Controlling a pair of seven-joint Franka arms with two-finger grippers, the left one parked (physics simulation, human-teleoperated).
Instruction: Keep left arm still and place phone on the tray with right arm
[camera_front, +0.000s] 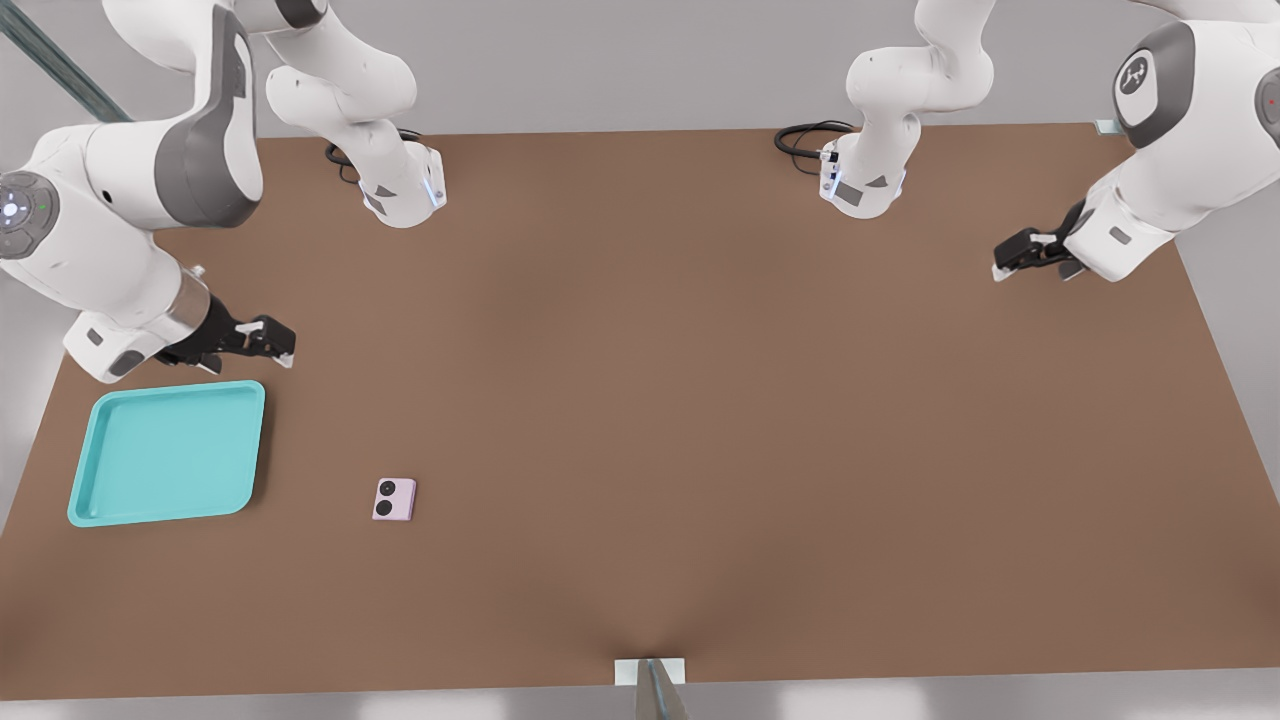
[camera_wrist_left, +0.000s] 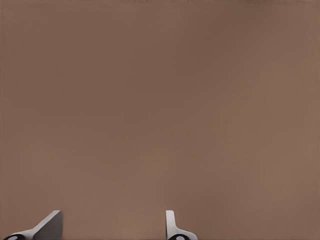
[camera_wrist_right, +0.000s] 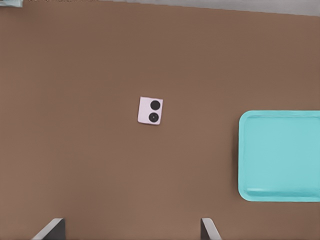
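Note:
The phone (camera_front: 394, 499) is a small pale pink-lilac square with two black lenses facing up, lying flat on the brown table; the right wrist view also shows the phone (camera_wrist_right: 150, 111). To its left in the front view lies the turquoise tray (camera_front: 168, 452), with nothing in it, and part of the tray (camera_wrist_right: 280, 156) shows in the right wrist view. My gripper (camera_front: 275, 342) hangs above the table just behind the tray's far right corner, well apart from the phone. Its fingertips (camera_wrist_right: 54, 229) stand wide apart and open, holding nothing.
Two arm bases (camera_front: 405, 190) (camera_front: 862, 185) with black cables stand at the table's far side. The parked arm's gripper (camera_front: 1025, 255) hovers at the front view's far right. A small white bracket (camera_front: 650, 672) sits on the near table edge.

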